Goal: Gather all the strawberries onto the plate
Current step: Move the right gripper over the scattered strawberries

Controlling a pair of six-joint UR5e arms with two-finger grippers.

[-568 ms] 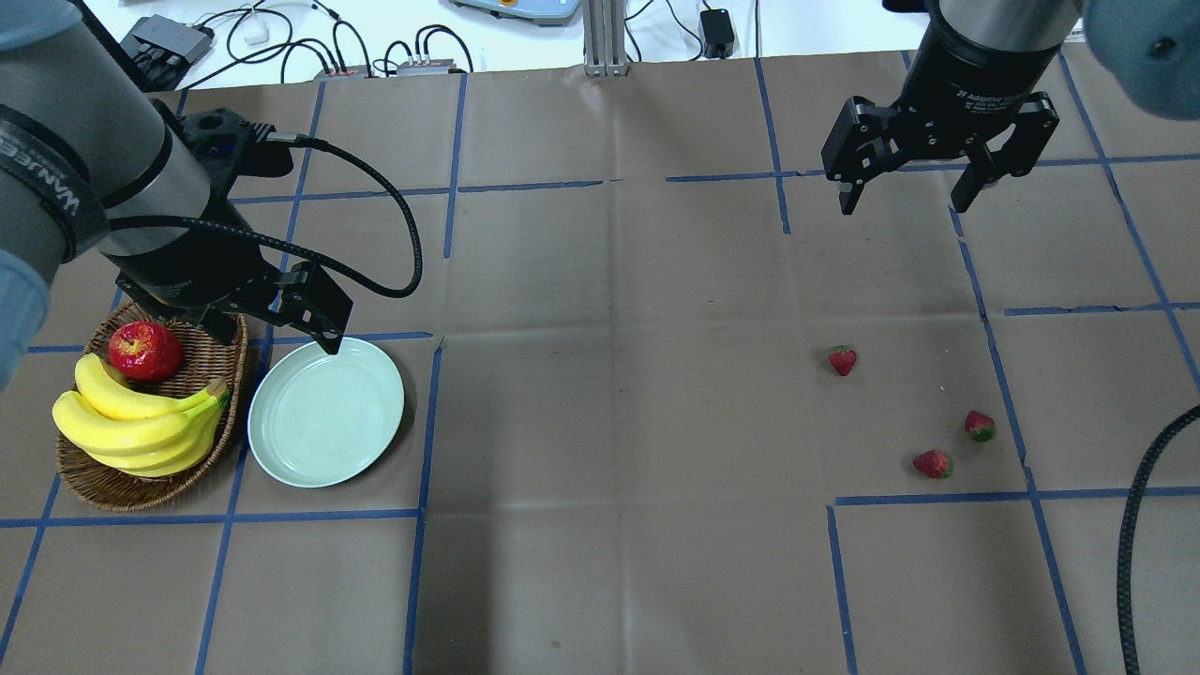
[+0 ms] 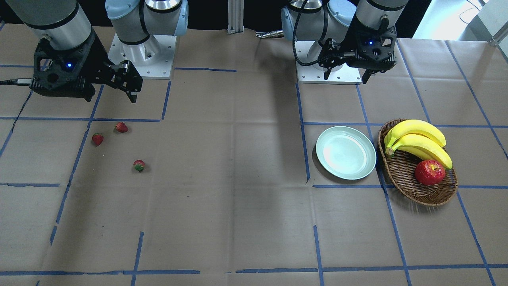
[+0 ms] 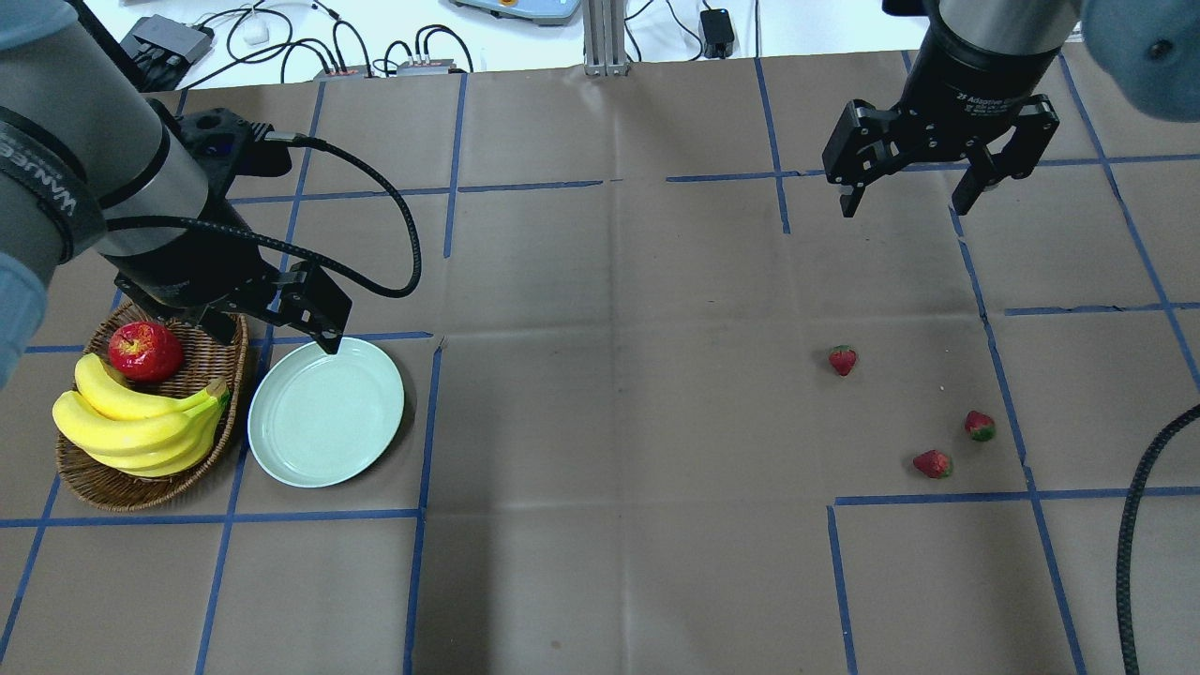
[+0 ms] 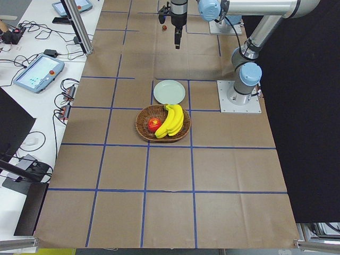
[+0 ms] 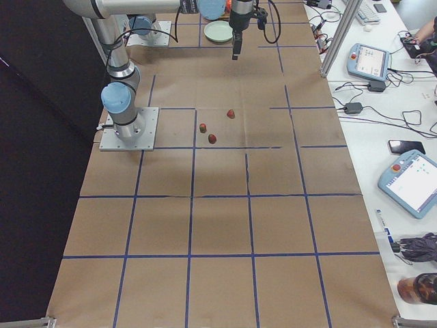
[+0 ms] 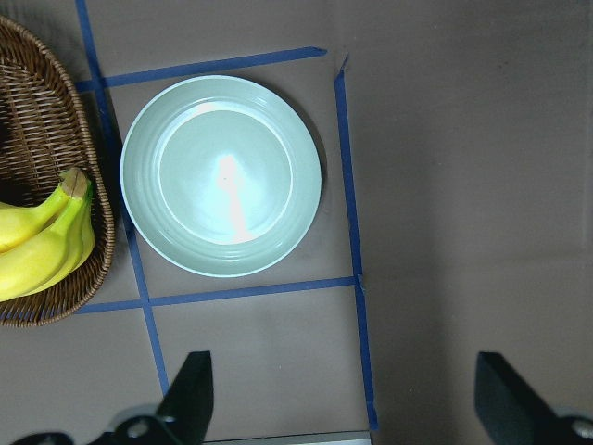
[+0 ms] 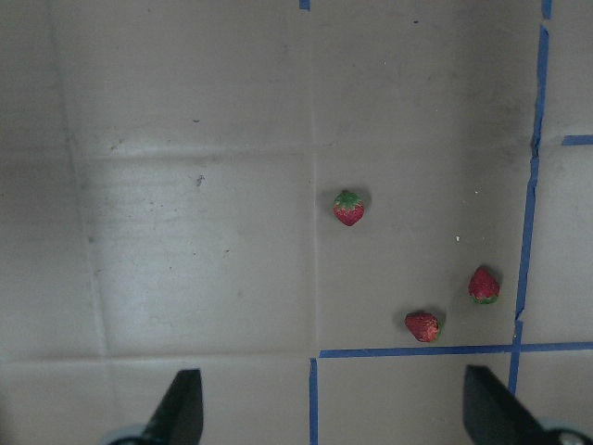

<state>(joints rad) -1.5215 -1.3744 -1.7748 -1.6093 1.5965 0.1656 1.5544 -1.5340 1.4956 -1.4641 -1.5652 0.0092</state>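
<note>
Reading the overhead view from its left side. Finding first a basket [image 3: 117, 487] on the brown table [image 3: 609, 422], holding bananas [image 3: 131, 422] and an apple [image 3: 144, 351]. Seeing the left gripper [image 3: 275, 330] hanging in the air over the table, with both fingers spread wide apart and gripping nothing. Confirming this in the left wrist view, with only table and blue tape [image 6: 250, 292] showing between the two dark fingertips [image 6: 193, 399].

Finding the plate [image 3: 325, 412] just beside the basket, on its right, lying flat inside a square of tape. Noticing one finger of the left gripper overlapping the far rim of the plate in the overhead view, but appearing raised above it and not touching.

Moving on to the right half and meeting the three strawberries [image 3: 842, 359] [image 3: 980, 426] [image 3: 933, 463], all lying on the table, well apart from the plate. Seeing one of them alone, farther from the robot, and the other two near each other, closer to the robot and near a tape line.

Finding the right gripper [image 3: 906, 204] hovering above the table, with fingers opened wide and carrying nothing. Seeing all three strawberries also in the right wrist view, lying ahead of the fingertips [image 7: 181, 408] and touching none of them.
</note>
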